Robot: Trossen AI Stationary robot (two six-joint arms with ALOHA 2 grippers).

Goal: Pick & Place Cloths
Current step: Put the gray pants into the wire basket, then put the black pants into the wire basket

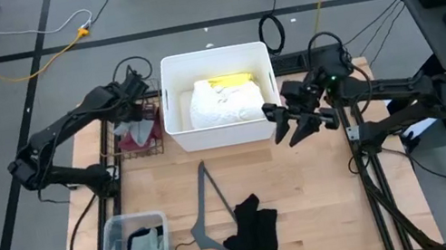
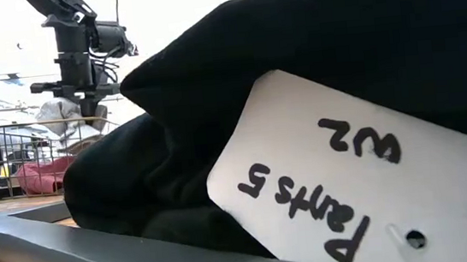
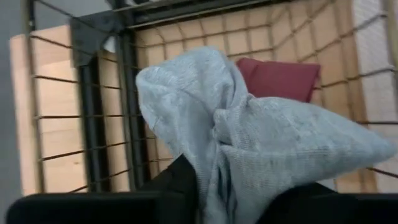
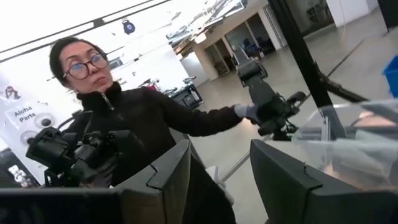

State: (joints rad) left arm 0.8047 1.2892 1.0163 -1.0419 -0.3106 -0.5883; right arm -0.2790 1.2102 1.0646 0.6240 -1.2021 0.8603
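My left gripper (image 1: 140, 112) points steeply down over the wire basket (image 1: 122, 154) at the table's far left, shut on a pale grey cloth (image 3: 249, 137). A maroon cloth (image 3: 280, 78) lies in that basket. White (image 1: 224, 104) and yellow (image 1: 229, 80) cloths lie in the white bin (image 1: 167, 70). A black cloth (image 1: 255, 230) lies on the table near the front edge, with a white tag (image 2: 341, 172) on it. My right gripper (image 1: 289, 122) is open and holds nothing, raised beside the bin's right wall. My left gripper has a bunched part of the pale grey cloth (image 3: 217, 186) between its two fingers, coming from above. The cloth hangs below the fingers in slack folds (image 2: 64, 113) over the wire basket. I cannot tell whether its lower end rests on the basket.
A thin grey hanger (image 1: 205, 206) lies on the table left of the black cloth. A clear plastic box (image 1: 113, 232) with teal and dark cloths stands at the near left corner. A person (image 4: 124, 118) stands on the near side of the table.
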